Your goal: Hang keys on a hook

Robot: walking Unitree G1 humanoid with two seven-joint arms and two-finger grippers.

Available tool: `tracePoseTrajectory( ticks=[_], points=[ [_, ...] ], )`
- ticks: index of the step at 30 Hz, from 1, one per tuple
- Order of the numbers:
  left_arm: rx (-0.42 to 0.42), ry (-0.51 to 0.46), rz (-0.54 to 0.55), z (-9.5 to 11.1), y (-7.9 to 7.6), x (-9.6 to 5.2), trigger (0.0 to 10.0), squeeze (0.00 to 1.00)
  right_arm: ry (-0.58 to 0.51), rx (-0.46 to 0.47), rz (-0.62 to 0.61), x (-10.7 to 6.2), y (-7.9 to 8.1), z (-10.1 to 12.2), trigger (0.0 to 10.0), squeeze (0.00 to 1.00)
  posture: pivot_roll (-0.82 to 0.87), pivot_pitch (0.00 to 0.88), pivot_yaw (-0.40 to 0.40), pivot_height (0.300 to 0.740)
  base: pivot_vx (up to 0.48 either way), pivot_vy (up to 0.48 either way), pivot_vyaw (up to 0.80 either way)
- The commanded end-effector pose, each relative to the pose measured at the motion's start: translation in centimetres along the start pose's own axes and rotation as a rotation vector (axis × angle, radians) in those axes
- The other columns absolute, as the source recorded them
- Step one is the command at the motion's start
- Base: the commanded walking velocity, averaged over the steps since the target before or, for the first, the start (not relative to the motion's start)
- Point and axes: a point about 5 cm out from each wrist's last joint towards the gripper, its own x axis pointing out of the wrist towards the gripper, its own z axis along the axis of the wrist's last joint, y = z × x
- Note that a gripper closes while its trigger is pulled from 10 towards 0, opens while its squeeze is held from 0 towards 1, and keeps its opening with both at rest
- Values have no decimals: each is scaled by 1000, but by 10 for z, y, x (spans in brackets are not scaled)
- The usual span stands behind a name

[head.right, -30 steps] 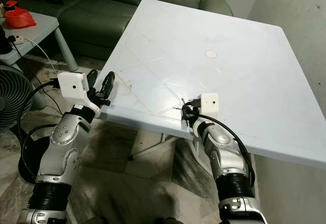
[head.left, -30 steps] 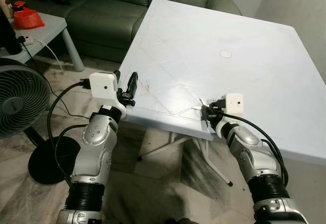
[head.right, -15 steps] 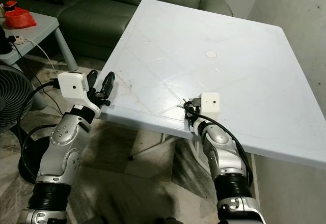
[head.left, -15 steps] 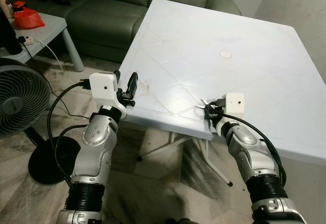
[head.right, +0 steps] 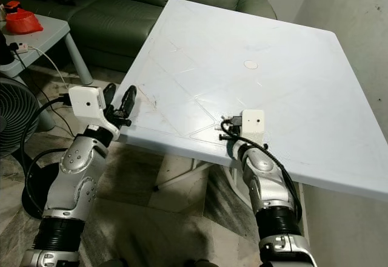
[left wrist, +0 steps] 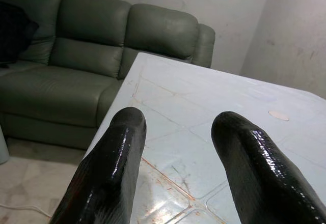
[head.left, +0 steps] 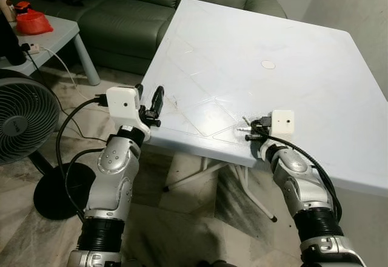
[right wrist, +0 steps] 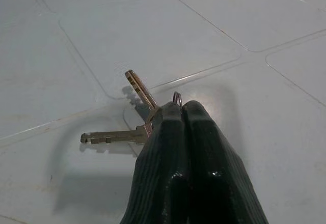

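Right gripper [right wrist: 175, 113] clenched on the keys [right wrist: 133, 117], fingers pressed together over the ring end; two brass-coloured keys fanned out past the fingertips, one pointing away, the other sideways, with their shadow on the table below; whether lifted clear of the surface or just grazing it, hard to judge from the wrist view. In the left eye view, right gripper [head.left: 251, 130] low in the frame, right of centre, over the near edge of the white table [head.left: 254, 54]; keys [head.left: 244, 125] a small glint at the fingertips there. White camera box [head.left: 282, 122] just behind, on the silver right arm [head.left: 297, 176] rising from the lower right corner.

Left gripper [head.left: 150, 104] left of centre in the frame, beside the table's left edge, fingers spread and grasping nothing; in the left wrist view both black fingers [left wrist: 109, 173] well apart, pointing across the tabletop.

Small round mark [head.left: 268, 64] on the table, upper right of centre. Green sofa [head.left: 139, 6] along the top of the frame; grey side table [head.left: 45, 36] at upper left with a red item [head.left: 33, 21] on it; black fan [head.left: 21, 121] at the left edge, cables trailing on the floor [head.left: 36, 230].
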Motion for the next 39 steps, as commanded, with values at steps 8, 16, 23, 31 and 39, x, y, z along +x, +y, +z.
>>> tracePoseTrajectory(
  ticks=[8, 16, 23, 31, 39],
  points=[
    [1, -9, -15, 4, -3, 2, 10000, 0, -56, 34, 1, 0, -9, 14, 0, 0, 24, 128, -88, 740, 0, 0, 0],
    [10, -39, -16, 17, -1, 10, 10000, 0, -236, 98, 45, -3, -7, 50, 0, 0, 25, 102, -79, 740, 0, 0, 0],
    [-8, -83, 17, 42, 6, 27, 10000, 0, -401, 36, 91, -8, -1, 90, 0, 0, 22, 66, -75, 740, 0, 0, 0],
    [0, -92, 76, 44, 25, 23, 10000, 0, -526, 48, 146, -20, 0, 105, 10000, 0, 15, 54, -78, 740, 0, 0, 0],
    [18, -76, 130, 44, 37, 15, 10000, 0, -542, 59, 148, -26, -3, 103, 10000, 0, 17, 71, -84, 740, 0, 0, 0]
  ],
)
